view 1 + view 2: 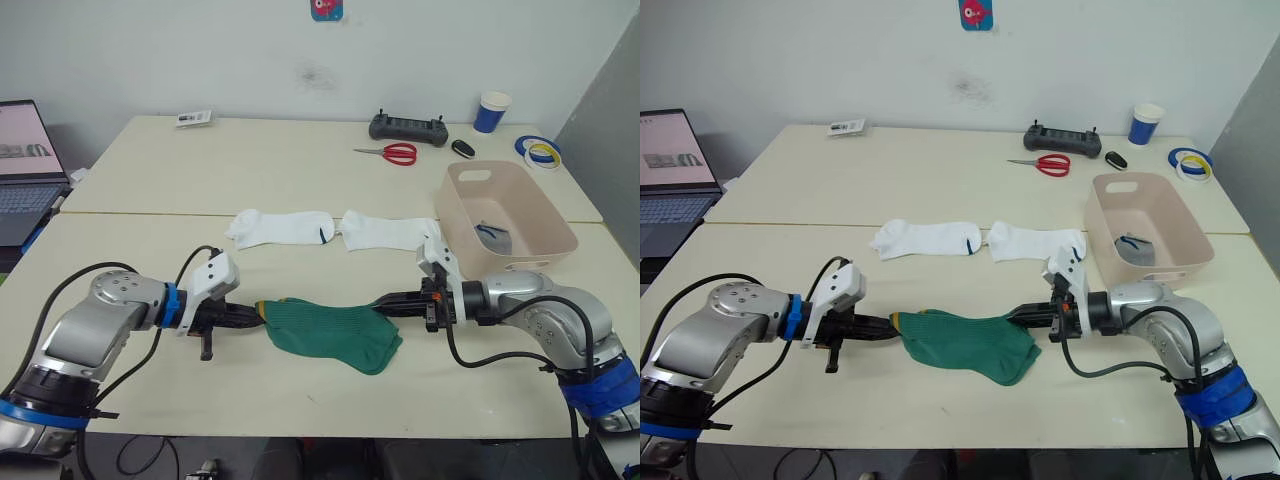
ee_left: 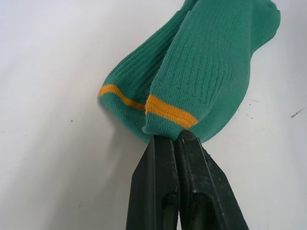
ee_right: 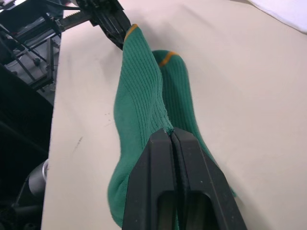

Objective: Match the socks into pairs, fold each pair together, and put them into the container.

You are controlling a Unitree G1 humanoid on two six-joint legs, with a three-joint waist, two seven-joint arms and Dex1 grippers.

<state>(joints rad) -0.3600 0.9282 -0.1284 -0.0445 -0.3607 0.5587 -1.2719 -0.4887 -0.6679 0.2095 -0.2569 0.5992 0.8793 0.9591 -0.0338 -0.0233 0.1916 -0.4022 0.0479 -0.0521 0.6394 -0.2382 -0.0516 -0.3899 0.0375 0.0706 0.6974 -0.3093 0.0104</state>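
Two dark green socks [image 1: 335,333] with yellow cuff stripes lie stacked and stretched between my grippers, low over the near table. My left gripper [image 1: 256,312] is shut on the cuff end [image 2: 168,112]. The toe-side end is pinched in my shut right gripper [image 1: 386,303]. In the right wrist view the green fabric [image 3: 144,96] runs from my right gripper [image 3: 170,134] to the left gripper [image 3: 112,26]. Two white socks [image 1: 280,228] [image 1: 385,232] lie flat side by side behind. The pale pink container [image 1: 527,264] stands at the right with a grey sock [image 1: 495,237] inside.
Red-handled scissors [image 1: 392,153], a black controller [image 1: 408,127], a small black object [image 1: 462,148], a blue paper cup [image 1: 492,111] and tape rolls [image 1: 540,152] sit at the back right. A laptop [image 1: 25,160] stands at the far left. A seam runs across the table behind the white socks.
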